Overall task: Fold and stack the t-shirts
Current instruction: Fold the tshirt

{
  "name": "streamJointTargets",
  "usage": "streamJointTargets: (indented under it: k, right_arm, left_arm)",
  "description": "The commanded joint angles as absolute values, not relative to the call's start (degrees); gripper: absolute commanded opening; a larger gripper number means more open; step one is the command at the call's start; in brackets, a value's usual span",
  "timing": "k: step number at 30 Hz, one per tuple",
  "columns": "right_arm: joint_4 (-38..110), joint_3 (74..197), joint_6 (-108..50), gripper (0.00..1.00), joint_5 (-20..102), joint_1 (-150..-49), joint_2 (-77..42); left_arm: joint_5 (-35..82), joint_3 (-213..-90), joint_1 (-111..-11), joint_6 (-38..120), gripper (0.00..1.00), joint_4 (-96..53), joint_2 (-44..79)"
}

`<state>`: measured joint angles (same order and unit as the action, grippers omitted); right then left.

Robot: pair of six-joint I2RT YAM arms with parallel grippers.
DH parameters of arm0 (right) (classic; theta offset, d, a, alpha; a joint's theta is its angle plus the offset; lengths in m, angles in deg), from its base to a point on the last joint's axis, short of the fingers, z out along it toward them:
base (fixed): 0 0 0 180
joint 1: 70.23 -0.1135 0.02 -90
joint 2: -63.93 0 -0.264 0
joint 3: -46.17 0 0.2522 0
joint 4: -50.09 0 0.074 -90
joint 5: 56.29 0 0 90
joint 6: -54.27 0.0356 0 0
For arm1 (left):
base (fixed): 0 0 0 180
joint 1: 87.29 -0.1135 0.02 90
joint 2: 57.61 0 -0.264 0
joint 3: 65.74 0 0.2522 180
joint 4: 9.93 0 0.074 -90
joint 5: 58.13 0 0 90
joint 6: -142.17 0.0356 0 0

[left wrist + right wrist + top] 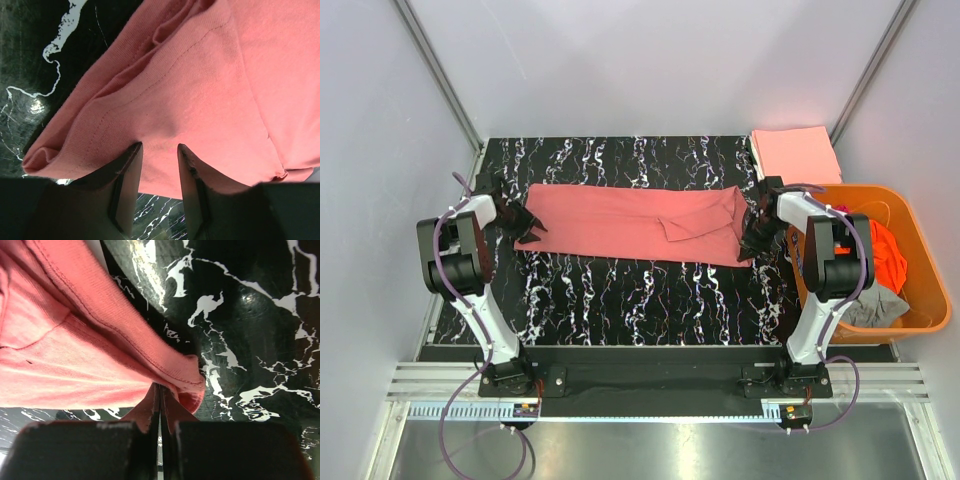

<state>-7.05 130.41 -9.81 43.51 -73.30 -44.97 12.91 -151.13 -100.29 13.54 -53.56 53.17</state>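
A salmon-pink t-shirt (630, 222) lies folded into a long strip across the black marbled mat (620, 300). My left gripper (525, 225) is at its left end. In the left wrist view it (159, 147) is open, its fingertips (131, 165) resting at the edge of the cloth (200, 90). My right gripper (755, 237) is at the shirt's right end. In the right wrist view it (160, 386) is shut on the hemmed corner of the shirt (100, 365). A paler peach-pink t-shirt (795, 155) lies folded at the back right.
An orange plastic basket (929, 250) stands right of the right arm, holding a bright orange shirt (888, 255) and a grey one (878, 305). Grey walls close in the mat at the back and both sides.
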Motion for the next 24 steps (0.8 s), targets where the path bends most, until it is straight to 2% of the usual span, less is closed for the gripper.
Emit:
streamJointTargets:
  k: [1, 9, 13, 17, 22, 24]
  right_arm:
    - [-8.32, 130.59, -10.5, 0.0, 39.24, -72.25, -45.31]
    - [-8.23, 130.77, -11.64, 0.03, 37.4, -71.55, -48.04]
    - [-7.19, 128.67, -11.12, 0.04, 36.17, -71.64, -45.67]
    - [-7.44, 128.66, -11.64, 0.06, 37.13, -71.2, -49.18]
    - [-8.14, 130.5, -11.47, 0.16, 38.28, -71.28, -44.98]
    - [-9.63, 134.87, -11.03, 0.22, 39.41, -71.2, -42.61]
  left_arm:
    - [16.41, -151.22, -101.53, 15.78, 0.41, -53.75, 54.09]
    - [16.41, -151.65, -102.06, 15.96, 0.41, -54.01, 53.22]
    - [16.93, -151.48, -102.32, 16.22, 0.41, -54.19, 51.55]
    - [17.46, -151.83, -102.59, 16.58, 0.41, -54.8, 50.06]
    - [18.25, -153.67, -102.67, 17.19, 0.41, -56.21, 47.16]
    - [18.25, -154.47, -102.67, 17.1, 0.41, -56.47, 46.28]
